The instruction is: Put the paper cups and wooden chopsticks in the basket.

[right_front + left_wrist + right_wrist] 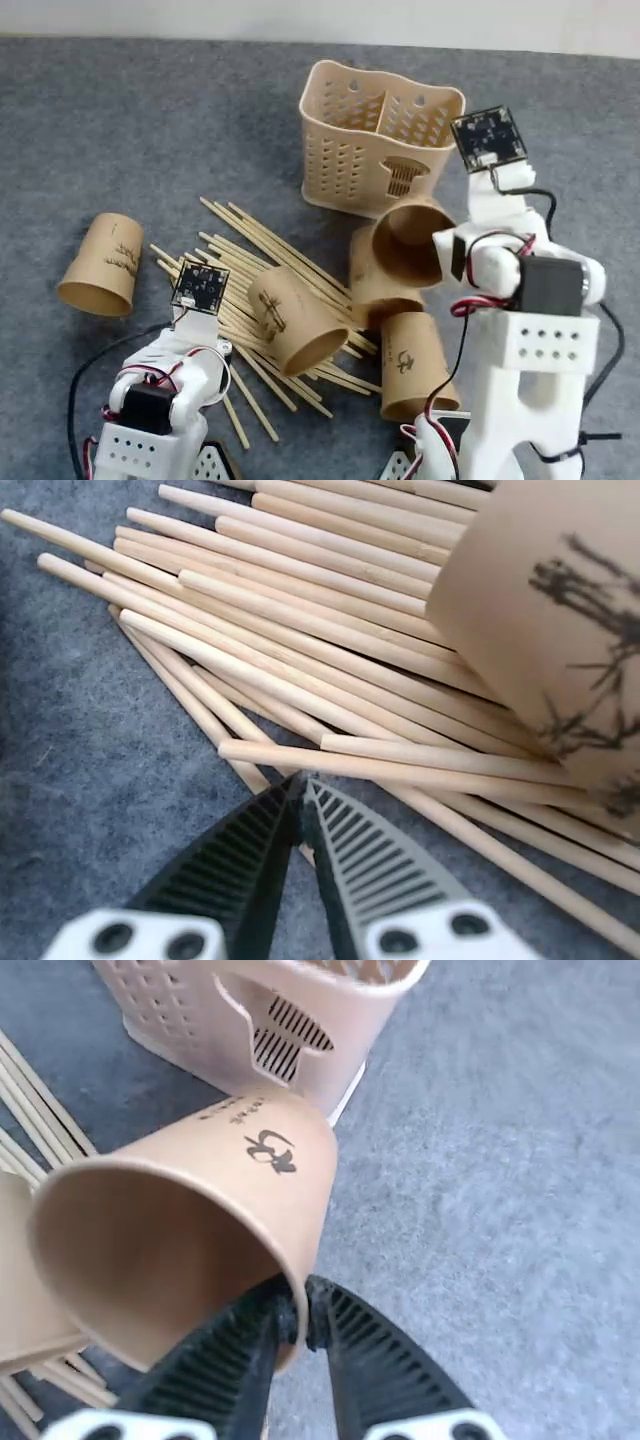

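The right gripper (295, 1315) is pinched tight on the rim of one paper cup (190, 1230), one finger inside the mouth and one outside, so the cup hangs from that single bite of its wall. From the gripper outward the cup runs mouth first, base last: its open end faces back toward the arm and its closed end points at the basket (180, 1010). So the long axis is already aimed roughly at the target, with the cup lying on its side rather than standing up.

The basket sits just past the cup's base, upright, with its opening facing up. From above, a divider splits it in two, and I see nothing inside. I would judge that the coming move depends on height: the cup has to rise over the near wall before it goes forward, or its base will butt against the slotted side.

Farther out, three more cups lie tipped over on the grey mat (150, 130), two of them close by the right arm and one well off to the left. The left gripper (300, 790) has its fingers closed together on nothing, tips just short of the heap of chopsticks (300, 640), which lie mostly parallel with another cup resting on them. That arm is the nearer one to the sticks.
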Robot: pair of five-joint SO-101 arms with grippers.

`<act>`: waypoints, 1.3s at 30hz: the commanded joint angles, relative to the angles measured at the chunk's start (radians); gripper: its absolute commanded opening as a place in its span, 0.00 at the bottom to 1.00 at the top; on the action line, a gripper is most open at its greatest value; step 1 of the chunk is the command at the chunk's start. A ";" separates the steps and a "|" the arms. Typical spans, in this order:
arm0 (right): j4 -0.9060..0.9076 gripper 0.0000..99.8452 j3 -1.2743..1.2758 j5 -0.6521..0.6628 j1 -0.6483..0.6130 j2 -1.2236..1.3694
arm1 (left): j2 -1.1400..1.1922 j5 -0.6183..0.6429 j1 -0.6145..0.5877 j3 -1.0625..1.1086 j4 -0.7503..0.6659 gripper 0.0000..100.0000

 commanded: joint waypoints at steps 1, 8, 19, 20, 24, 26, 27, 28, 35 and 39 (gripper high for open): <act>0.071 0.01 -0.159 -0.009 -0.008 -0.036 | -0.010 0.006 0.012 0.019 0.005 0.01; 0.128 0.01 -0.389 -0.068 -0.008 -0.027 | -0.010 0.006 0.012 0.019 0.005 0.01; -0.058 0.01 -0.466 -0.212 -0.008 -0.025 | -0.010 0.006 0.012 0.019 0.005 0.01; -0.077 0.01 -0.466 -0.222 -0.008 -0.025 | -0.010 0.006 0.012 0.019 0.005 0.01; -0.116 0.01 -0.464 -0.259 -0.008 0.005 | -0.010 0.006 0.012 0.019 0.005 0.01; -0.116 0.02 -0.469 -0.276 -0.008 0.048 | -0.010 0.006 0.012 0.019 0.005 0.01; -0.116 0.02 -0.470 -0.279 -0.008 0.071 | -0.010 0.006 0.012 0.019 0.005 0.01; -0.116 0.02 -0.470 -0.288 -0.008 0.096 | -0.010 0.006 0.012 0.019 0.005 0.01; -0.114 0.02 -0.473 -0.367 -0.008 0.234 | -0.010 0.006 0.012 0.019 0.005 0.01; -0.116 0.02 -0.475 -0.400 -0.007 0.291 | -0.010 0.006 0.012 0.019 0.005 0.01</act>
